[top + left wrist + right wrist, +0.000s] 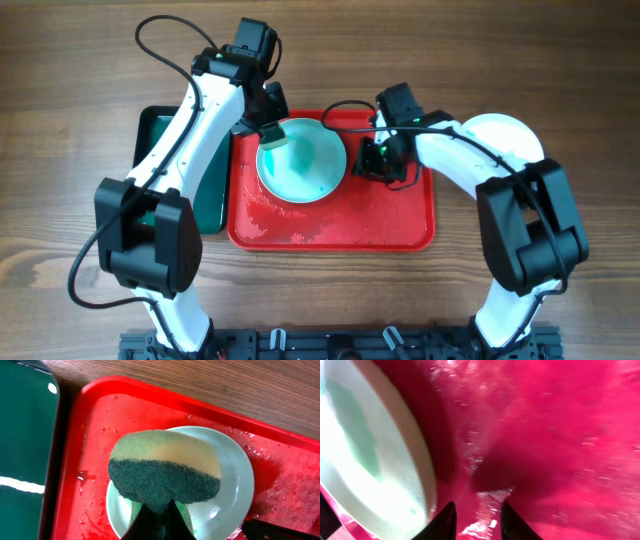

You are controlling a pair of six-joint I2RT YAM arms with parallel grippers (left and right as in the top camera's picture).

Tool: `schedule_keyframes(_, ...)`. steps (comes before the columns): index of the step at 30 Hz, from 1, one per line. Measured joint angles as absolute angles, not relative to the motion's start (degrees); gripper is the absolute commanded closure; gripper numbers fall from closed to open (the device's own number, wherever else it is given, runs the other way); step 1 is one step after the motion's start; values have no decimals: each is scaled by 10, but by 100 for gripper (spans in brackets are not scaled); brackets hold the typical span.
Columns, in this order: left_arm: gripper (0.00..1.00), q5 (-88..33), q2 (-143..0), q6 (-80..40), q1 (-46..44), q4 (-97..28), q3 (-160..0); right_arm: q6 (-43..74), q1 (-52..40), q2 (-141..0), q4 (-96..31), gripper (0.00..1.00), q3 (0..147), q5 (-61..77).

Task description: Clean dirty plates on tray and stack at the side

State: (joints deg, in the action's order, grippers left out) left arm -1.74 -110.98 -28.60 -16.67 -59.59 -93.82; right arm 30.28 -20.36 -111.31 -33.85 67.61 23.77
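Plate [303, 162] with a teal-green smear across its middle sits in the upper middle of the red tray [400, 228], flat on the tray floor. In the left wrist view the same plate [236, 476] looks pale, and its left part is hidden behind the sponge [165, 467]. The sponge is yellow on top with a dark green scrub layer below. From overhead the sponge [272, 134] is over the plate's upper left rim, but honestly can't tell if it's actually pressing on the plate or just above it.

Left hand [270, 128] is clamped on the sponge, and you can see its dark fingers [150, 519] pinching the sponge's lower edge. Right hand [381, 158] is just beside the plate's right rim, low over the tray. In its own camera the right hand [477, 522] has its fingers [445, 521] spread apart with only wet red tray [550, 435] between them, and the plate rim [415, 460] is just off to the left.

The tray floor is wet and shiny, with whitish patches near the front left [265, 212]. A second plate [500, 132], plain white, is on the table [70, 60] off the tray's right side, partly under the right arm. A dark green tray [152, 135] lies right beside the red one on the left.
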Motion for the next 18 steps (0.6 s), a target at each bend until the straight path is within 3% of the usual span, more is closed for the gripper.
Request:
schedule_keyframes(4,96,-13,-1110,-286,-156,-595,-938,282,-191,-1088,-318,60,676,238)
schedule_keyframes(12,96,-7,-1110,-241,-146,-592,-938,270,-253,-1081,-270,61,677,194)
schedule_keyframes(15,96,-7,-1110,-230,-146,-592,-938,282,-277,-1095,-262,72,677,166)
schedule_keyframes(18,96,-7,-1110,-226,-146,-592,-938,299,-283,-1110,-248,76,677,153)
